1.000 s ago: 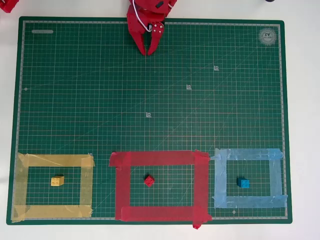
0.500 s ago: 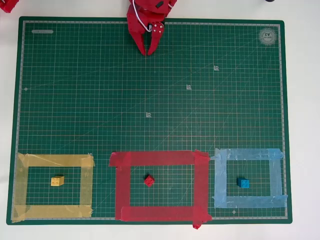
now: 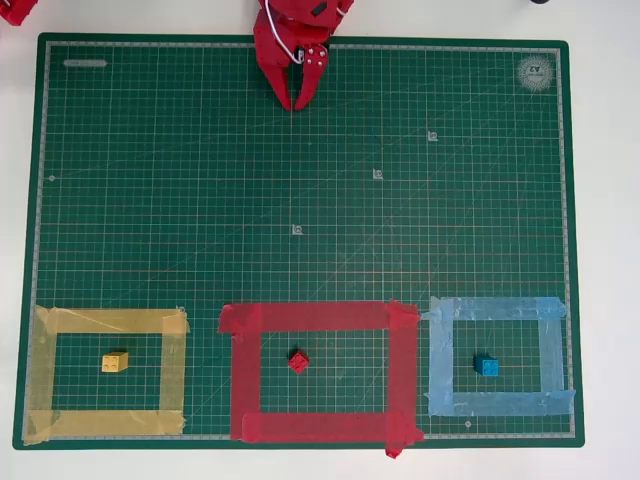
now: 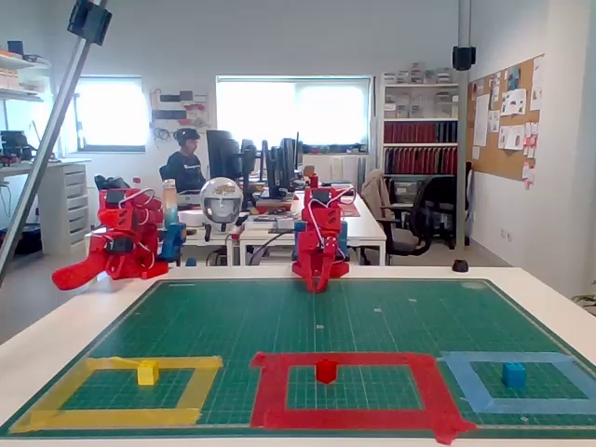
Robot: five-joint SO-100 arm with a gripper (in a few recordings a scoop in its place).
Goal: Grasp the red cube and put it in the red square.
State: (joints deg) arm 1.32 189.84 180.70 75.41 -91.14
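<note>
From above, the red cube sits inside the red square at bottom centre of the frame, slightly left of its middle, touching none of the tape. The gripper is at the top edge of the green cutting mat, its fingers drawn together to a point with nothing between them, well apart from the cube. Open mat lies between the two. At lower left a yellow cube rests within a yellow tape frame; at lower right a blue cube rests within a light blue tape frame. In the fixed view the arm stands folded at the mat's far edge.
</note>
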